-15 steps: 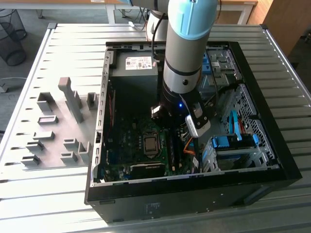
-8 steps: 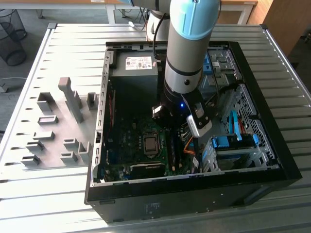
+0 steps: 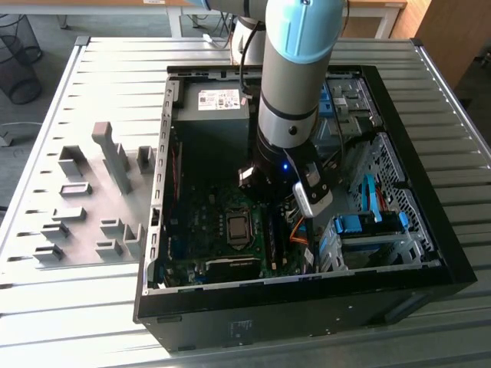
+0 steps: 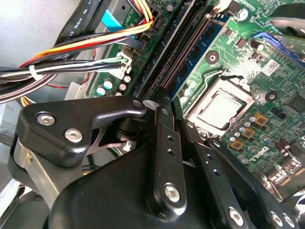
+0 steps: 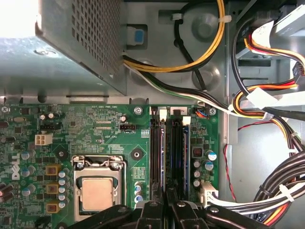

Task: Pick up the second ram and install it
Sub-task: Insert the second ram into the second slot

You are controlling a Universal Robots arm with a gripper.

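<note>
The second ram [image 5: 164, 152] is a thin blue-green stick seen edge-on, standing in the memory slot nearest the processor socket [image 5: 97, 193]. In the second wrist view its face with dark chips [image 4: 202, 45] runs along the black slots toward my fingers. My gripper [image 5: 167, 193] is low over the motherboard. Its two black fingers are drawn close together at one end of that stick, and the stick's edge leads into the narrow gap between them [image 4: 169, 109]. A second bluish edge [image 5: 186, 152] stands in a slot farther from the socket. In the exterior view my arm [image 3: 295, 100] reaches down into the open computer case [image 3: 430, 268].
Bundled power cables [image 5: 267, 109] run beside the slots, away from the socket. The grey power supply [image 3: 215, 107] fills the case's far corner. Drive bays with blue clips [image 3: 368, 222] line the exterior view's right. Grey fixture blocks [image 3: 115, 161] stand on the slatted table to the exterior view's left.
</note>
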